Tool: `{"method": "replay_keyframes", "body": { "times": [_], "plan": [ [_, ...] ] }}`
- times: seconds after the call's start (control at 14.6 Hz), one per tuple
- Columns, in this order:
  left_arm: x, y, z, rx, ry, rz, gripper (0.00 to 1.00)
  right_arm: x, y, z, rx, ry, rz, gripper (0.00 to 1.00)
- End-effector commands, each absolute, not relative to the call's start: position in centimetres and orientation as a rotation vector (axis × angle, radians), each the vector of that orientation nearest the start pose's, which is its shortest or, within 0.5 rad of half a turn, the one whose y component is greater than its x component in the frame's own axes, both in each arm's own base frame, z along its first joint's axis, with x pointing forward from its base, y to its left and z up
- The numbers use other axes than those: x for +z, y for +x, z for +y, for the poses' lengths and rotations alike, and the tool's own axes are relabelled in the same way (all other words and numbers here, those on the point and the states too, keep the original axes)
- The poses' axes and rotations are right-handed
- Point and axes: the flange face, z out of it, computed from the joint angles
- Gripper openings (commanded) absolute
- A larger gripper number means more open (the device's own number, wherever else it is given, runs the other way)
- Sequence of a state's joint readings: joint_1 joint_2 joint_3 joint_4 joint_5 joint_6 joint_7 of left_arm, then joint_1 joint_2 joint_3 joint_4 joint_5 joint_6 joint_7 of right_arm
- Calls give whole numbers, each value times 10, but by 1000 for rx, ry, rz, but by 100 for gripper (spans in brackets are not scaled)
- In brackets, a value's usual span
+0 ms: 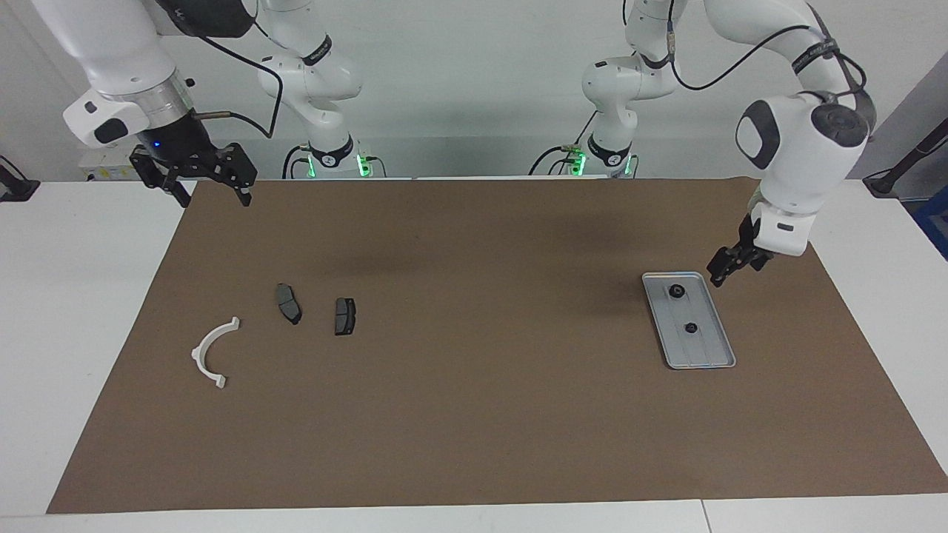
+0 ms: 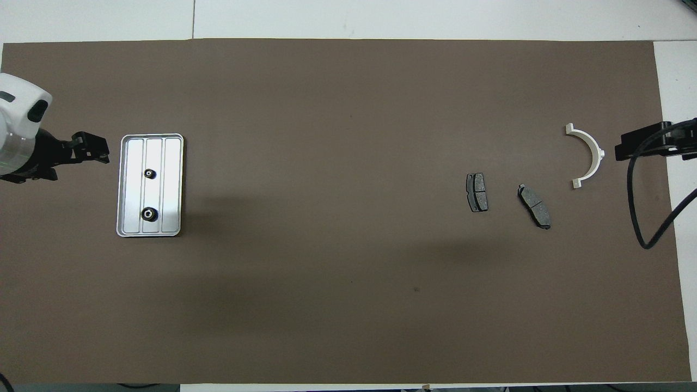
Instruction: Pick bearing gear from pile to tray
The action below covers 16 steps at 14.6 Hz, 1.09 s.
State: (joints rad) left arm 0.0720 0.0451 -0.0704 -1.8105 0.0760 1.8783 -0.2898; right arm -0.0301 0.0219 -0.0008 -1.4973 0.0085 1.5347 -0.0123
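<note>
since both bearing gears (image 1: 689,328) are lying in the tray (image 1: 722,360), the left gripper (image 1: 729,265) is hanging beside it with fingers wide, holding nothing; the right gripper (image 1: 209,183) is waiting wide.

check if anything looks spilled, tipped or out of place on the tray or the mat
Nothing stands out. The flat silver metal tray sits level on the brown mat, holding two small black round gears apart in one lane. The two dark grey pads and white curved plastic arc lie flat.
</note>
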Motion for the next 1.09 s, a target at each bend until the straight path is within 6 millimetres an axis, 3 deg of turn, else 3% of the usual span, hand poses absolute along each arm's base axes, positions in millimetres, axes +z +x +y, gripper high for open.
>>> {"method": "replay_keyframes", "body": {
  "times": [0.0, 0.14, 0.27, 0.41, 0.55, 0.75, 1.03],
  "plan": [
    [561, 563, 2, 6, -3057, -391, 100, 645, 552, -19, -51, -3139, 0, 100],
    [578, 546, 4, 52, -3048, -396, 100, 645, 551, -21, -48, -3139, 2, 100],
    [576, 544, 2, 86, -3069, -390, 100, 645, 551, -21, -51, -3139, 5, 100],
    [578, 540, -17, 77, -3081, -336, 100, 645, 551, -21, -48, -3139, 5, 100],
    [574, 543, -26, 95, -3078, -330, 100, 645, 551, -21, -48, -3139, 5, 100],
    [581, 547, -34, -17, -3099, -312, 100, 645, 551, -21, -46, -3139, 5, 100],
    [589, 549, -42, -9, -3130, -289, 100, 644, 551, -22, -44, -3139, 7, 100]
  ]
}}
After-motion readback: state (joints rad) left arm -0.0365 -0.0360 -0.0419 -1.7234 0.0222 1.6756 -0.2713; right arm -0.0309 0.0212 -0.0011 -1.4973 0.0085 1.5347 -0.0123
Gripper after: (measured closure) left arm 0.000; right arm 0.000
